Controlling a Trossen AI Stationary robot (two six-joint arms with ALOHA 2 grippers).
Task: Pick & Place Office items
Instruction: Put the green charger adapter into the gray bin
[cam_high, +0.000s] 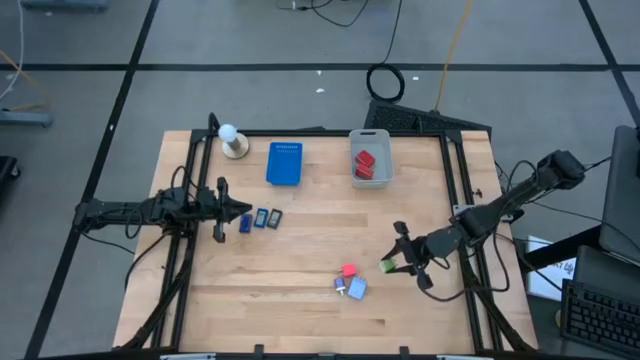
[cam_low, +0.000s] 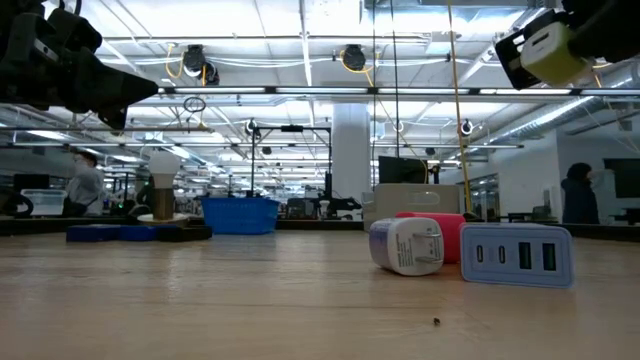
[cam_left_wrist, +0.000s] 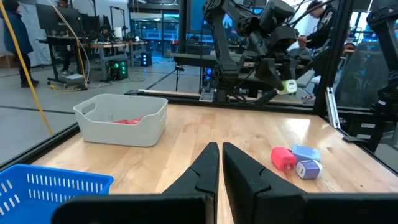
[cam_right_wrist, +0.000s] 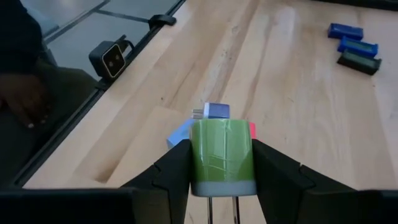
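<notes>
Two dark arms are seen over the wooden table (cam_high: 300, 260). A green plug adapter (cam_right_wrist: 222, 157) is clamped between the fingers of the right gripper (cam_high: 398, 262), which is held above the table just beside a cluster of three pieces: a red block (cam_high: 349, 271), a white plug (cam_low: 407, 245) and a light-blue charger (cam_low: 517, 255). The left gripper (cam_high: 228, 209) is found at the table's left side with its fingers pressed together on nothing, just beside a row of three small dark-blue and grey rectangles (cam_high: 260, 218). Two red blocks (cam_high: 366, 164) are kept in the grey bin (cam_high: 370, 180) at the far edge, beside a blue basket (cam_high: 284, 163) and a white ball on a round base (cam_high: 232, 142).
</notes>
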